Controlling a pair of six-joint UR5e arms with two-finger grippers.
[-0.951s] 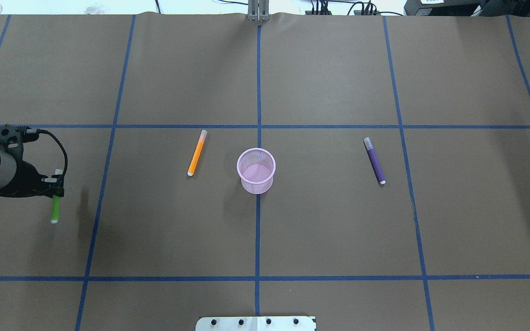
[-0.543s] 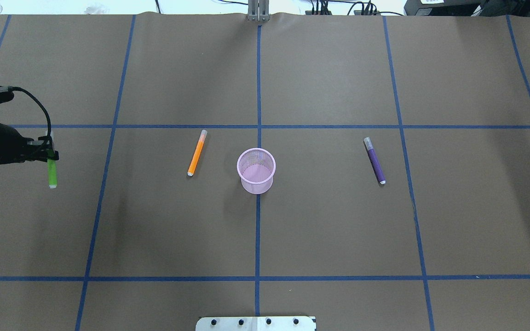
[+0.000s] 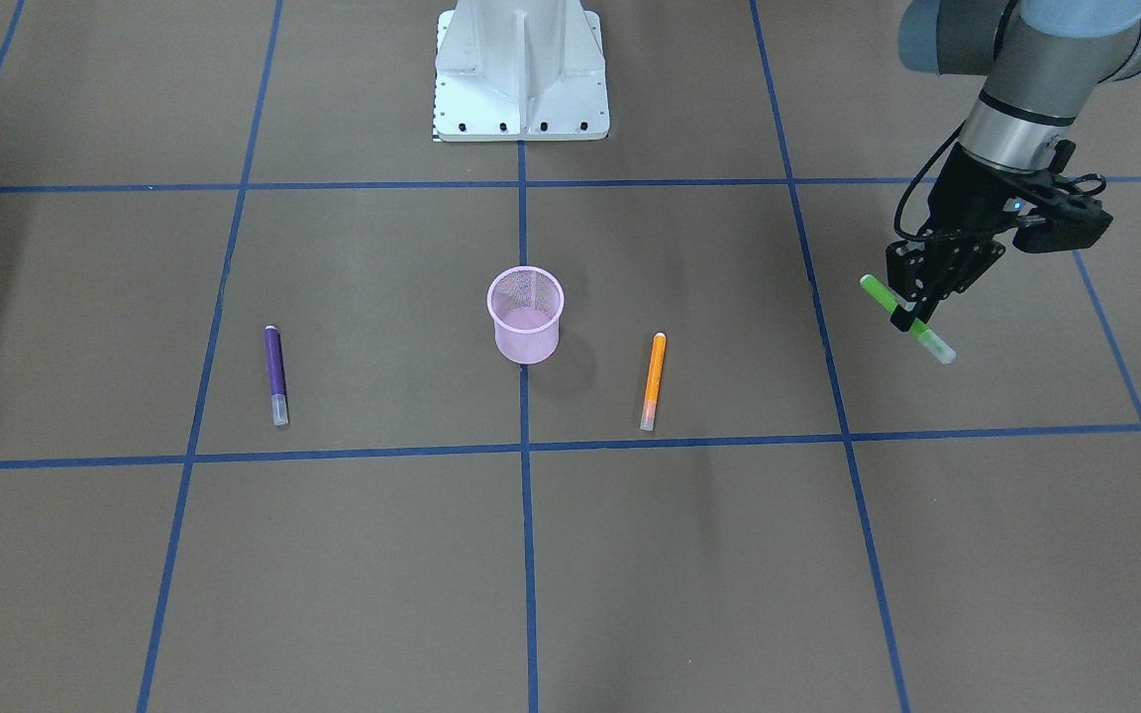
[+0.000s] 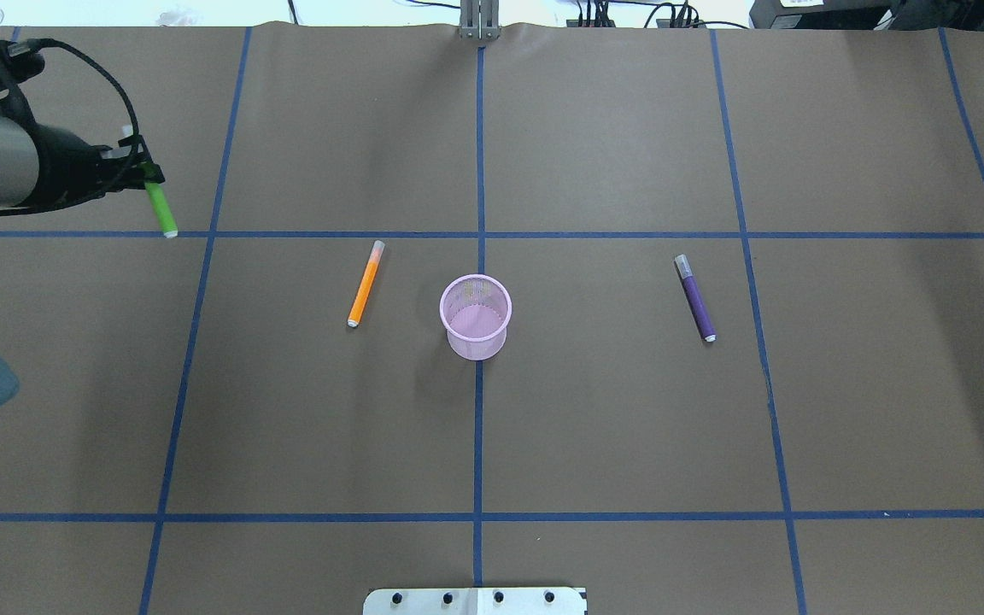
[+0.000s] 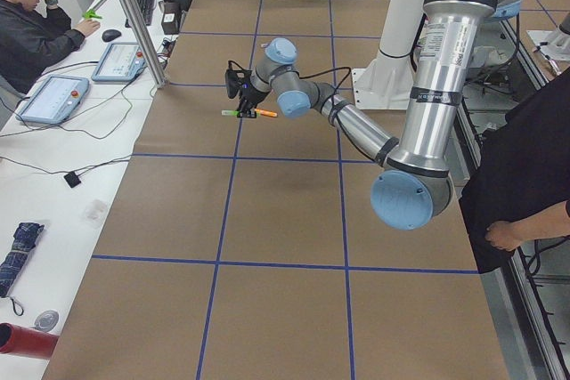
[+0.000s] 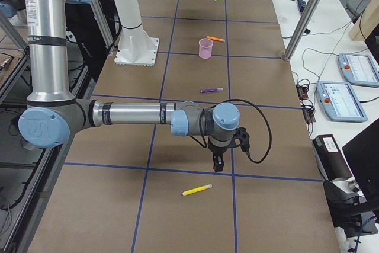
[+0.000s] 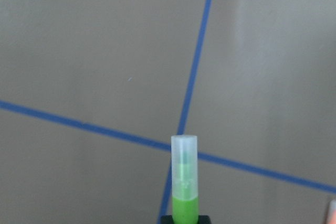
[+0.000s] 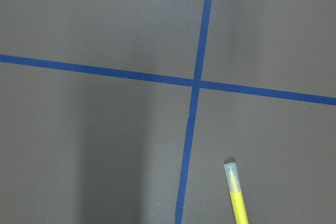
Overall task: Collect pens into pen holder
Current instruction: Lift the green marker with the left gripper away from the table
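Here, left gripper: fingers clamped across the green pen, close to its capped end; long green body jutting out one way, whitish cap the other.
height: gripper and pen both lifted clear of the table.
green pen's place: in the air, well apart from the pen holder, out on the holder's side toward the robot's left; in the overhead view also a little beyond the holder, away from the robot's base.
pen holder: pink mesh cup, upright at mid-table on a blue tape line, mouth open upward, mesh floor showing through it.
orange pen: flat on the table, near the pen holder on the robot's left of it, not touching; between the holder and the held green pen.
purple pen: flat on the table on the holder's opposite side, farther from it than the orange pen.
right gripper: far from the pen holder, toward the table's end on the robot's right; pointed down well above the table, near a yellow marker lying flat.
hard to make out: right gripper visible only small and from the side, so cannot tell whether its fingers are apart or together; right wrist view filled by table, tape cross and the marker's capped end.
cut off: in the left wrist view, only the green pen's cap end and a sliver of black gripper at the bottom edge.
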